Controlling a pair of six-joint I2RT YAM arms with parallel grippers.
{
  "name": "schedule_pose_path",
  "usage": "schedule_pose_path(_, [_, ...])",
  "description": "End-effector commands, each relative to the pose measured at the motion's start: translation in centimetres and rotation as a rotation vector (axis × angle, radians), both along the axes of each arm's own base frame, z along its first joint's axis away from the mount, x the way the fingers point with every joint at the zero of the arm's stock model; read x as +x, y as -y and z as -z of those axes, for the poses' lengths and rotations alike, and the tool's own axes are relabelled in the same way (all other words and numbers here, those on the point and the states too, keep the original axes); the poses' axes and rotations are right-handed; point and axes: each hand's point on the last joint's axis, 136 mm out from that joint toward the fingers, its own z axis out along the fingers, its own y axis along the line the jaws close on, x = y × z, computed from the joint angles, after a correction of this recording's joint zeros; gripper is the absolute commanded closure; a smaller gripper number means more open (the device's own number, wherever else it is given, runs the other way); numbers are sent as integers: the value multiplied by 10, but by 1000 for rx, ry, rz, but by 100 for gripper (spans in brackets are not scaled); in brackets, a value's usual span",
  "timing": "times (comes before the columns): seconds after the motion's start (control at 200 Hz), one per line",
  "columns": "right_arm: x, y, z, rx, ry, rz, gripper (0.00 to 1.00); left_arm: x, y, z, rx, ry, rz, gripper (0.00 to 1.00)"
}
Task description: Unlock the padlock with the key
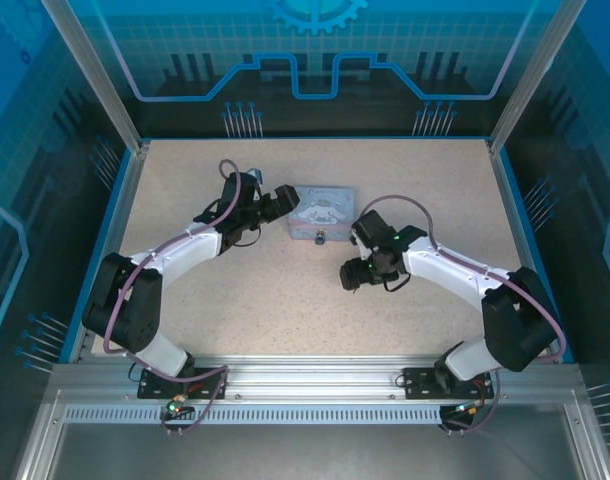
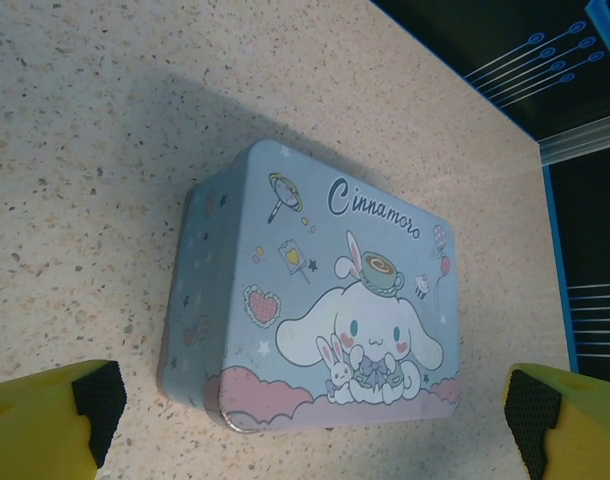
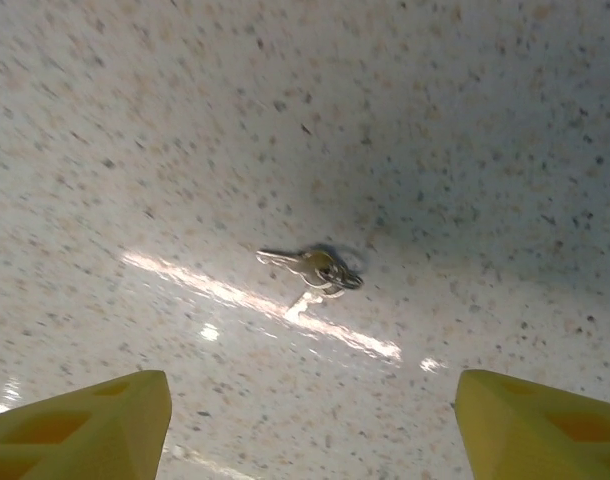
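Nearest the desk's near edge, the right pincer point(image 3: 307, 400) is poised spread wide above the key point(image 3: 307, 268). The key lies flat on the bare desk point(image 3: 465, 120), about midway between the left and right edges, and is joined by a small ring to what seems a second key. Because the key is so thin and flat, it is likely to be skidded away or merely scraped if the fingers point(image 3: 95, 420) are closed too high, and the ring or the wrong key may be pinched instead. Farther on, the padlock point(image 1: 318, 238) is seen against the near side of the tin point(image 2: 315, 300), toward the far edge. The left pincer point(image 2: 315, 400), also spread, grips nothing, so the tin may be pushed away when the key is pressed in.
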Motion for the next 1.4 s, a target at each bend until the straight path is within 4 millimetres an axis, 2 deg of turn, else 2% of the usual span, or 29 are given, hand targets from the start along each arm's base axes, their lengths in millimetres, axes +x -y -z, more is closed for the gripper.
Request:
schedule_pose_path(0.0, [-1,6,9,-80,7,-37,29,3,2,-1,-23,7,-16,1])
schedule_pose_path(0.18, [5,-4,16,-114,-8,-97,40,3,1,3,-29,-4,-26,1])
schedule_pose_path(0.615, [12,-10,39,-165,-35,-151,41,6,0,9,-24,-23,-32,1])
schedule_pose_path(0.92, [13,-12,49,-173,-58,-171,43,10,1,15,-28,-40,-28,1])
schedule_pose_path(0.98, [13,-14,51,-170,-65,-177,47,10,2,16,-29,-42,-26,1])
schedule_pose_path(1.291, [14,-15,50,-176,-73,-184,60,11,0,17,-34,-47,-28,1])
schedule_pose_path(1.396, [12,-14,47,-172,-73,-180,61,11,0,17,-36,-45,-27,1])
